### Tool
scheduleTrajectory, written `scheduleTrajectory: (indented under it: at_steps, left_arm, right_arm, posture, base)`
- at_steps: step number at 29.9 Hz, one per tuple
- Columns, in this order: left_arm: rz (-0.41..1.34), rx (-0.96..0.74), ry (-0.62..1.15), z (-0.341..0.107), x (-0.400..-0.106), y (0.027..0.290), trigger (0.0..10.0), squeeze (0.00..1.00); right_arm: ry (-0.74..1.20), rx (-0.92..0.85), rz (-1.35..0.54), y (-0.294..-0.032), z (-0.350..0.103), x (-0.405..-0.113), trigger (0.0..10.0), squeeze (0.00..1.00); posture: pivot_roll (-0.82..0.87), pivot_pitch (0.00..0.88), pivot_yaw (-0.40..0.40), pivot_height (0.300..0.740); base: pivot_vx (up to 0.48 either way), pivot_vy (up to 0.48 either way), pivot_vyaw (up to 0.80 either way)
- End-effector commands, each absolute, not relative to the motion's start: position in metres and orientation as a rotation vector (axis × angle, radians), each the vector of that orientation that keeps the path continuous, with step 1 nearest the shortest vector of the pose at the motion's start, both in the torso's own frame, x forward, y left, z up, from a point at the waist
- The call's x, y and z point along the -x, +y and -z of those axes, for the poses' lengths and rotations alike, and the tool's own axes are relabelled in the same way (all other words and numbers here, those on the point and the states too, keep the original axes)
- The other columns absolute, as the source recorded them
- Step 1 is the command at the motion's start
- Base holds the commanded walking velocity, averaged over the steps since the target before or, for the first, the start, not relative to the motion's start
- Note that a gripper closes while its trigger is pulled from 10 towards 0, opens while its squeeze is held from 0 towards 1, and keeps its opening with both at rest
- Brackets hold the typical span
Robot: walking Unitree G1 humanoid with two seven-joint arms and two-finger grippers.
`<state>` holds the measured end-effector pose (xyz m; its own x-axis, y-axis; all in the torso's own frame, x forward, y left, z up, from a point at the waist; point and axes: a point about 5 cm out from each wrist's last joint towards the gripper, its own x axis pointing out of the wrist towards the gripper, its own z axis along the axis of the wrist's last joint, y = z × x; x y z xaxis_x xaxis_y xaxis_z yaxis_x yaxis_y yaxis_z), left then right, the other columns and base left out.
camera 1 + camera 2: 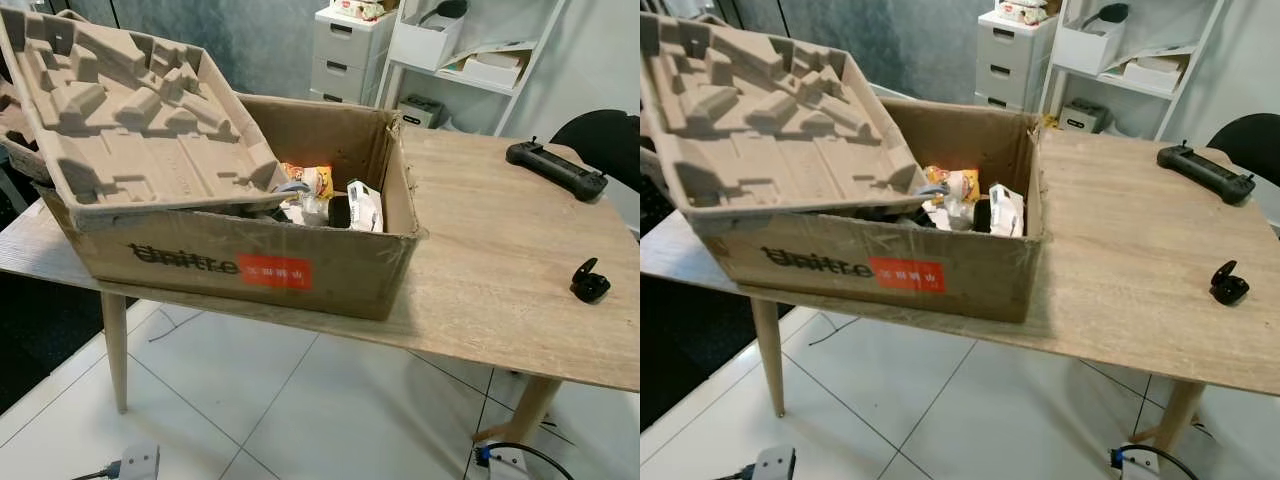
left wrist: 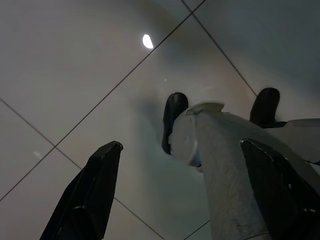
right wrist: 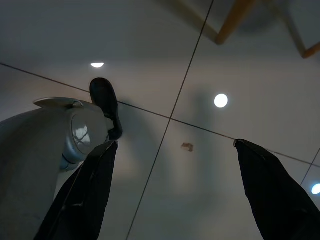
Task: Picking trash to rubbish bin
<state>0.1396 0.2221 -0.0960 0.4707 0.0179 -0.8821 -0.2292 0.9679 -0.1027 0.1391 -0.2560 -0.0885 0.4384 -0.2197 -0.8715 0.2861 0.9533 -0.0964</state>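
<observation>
Both my arms hang idle beside my legs, pointed at the tiled floor (image 2: 100, 75); the left fingers (image 2: 90, 195) are spread wide with nothing between them, and the right fingers (image 3: 95, 195) likewise stand wide and empty. The step in hand, as I judge it, is to find trash and reach it; the only trash I see already lies inside the cardboard box (image 1: 250, 265): a yellow wrapper (image 1: 315, 180) and a white packet (image 1: 365, 205) toward the box's right wall. To do it well I should raise one arm above the box's rim first, come down past the moulded pulp tray (image 1: 120, 110) that covers the box's left part, and pinch one light piece at a time.

The box sits on a wooden table (image 1: 500, 250); right of the box lie a black controller (image 1: 555, 168) and a small black case (image 1: 590, 282); behind the box stand a white drawer unit (image 1: 345, 50) and a shelf (image 1: 480, 60); a black chair (image 1: 605, 140) shows far right of the box.
</observation>
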Motion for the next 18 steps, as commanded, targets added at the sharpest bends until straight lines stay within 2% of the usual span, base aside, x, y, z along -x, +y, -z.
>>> scheduleTrajectory:
  at_steps: [1, 8, 18]
  left_arm:
    - [-0.15, 0.218, 1.112, 0.1, -0.132, 0.215, 10.0, 0.0]
    - [-0.129, 0.191, 1.134, 0.102, -0.131, 0.213, 10.0, 0.0]
    - [-0.079, 0.161, 1.144, 0.102, -0.132, 0.207, 10.0, 0.0]
  right_arm:
    - [1.074, -0.064, 0.305, -0.251, 0.09, -0.139, 10.0, 0.0]
    - [1.064, -0.043, 0.281, -0.248, 0.089, -0.145, 10.0, 0.0]
    - [1.07, -0.008, 0.251, -0.246, 0.088, -0.149, 10.0, 0.0]
  posture:
    - [0.02, 0.075, -0.018, 0.74]
    - [0.02, 0.057, -0.02, 0.74]
    - [0.02, 0.034, -0.019, 0.74]
  base:
    - [0.0, 0.0, 0.0]
    - [0.0, 0.0, 0.0]
    - [-0.294, 0.0, 0.0]
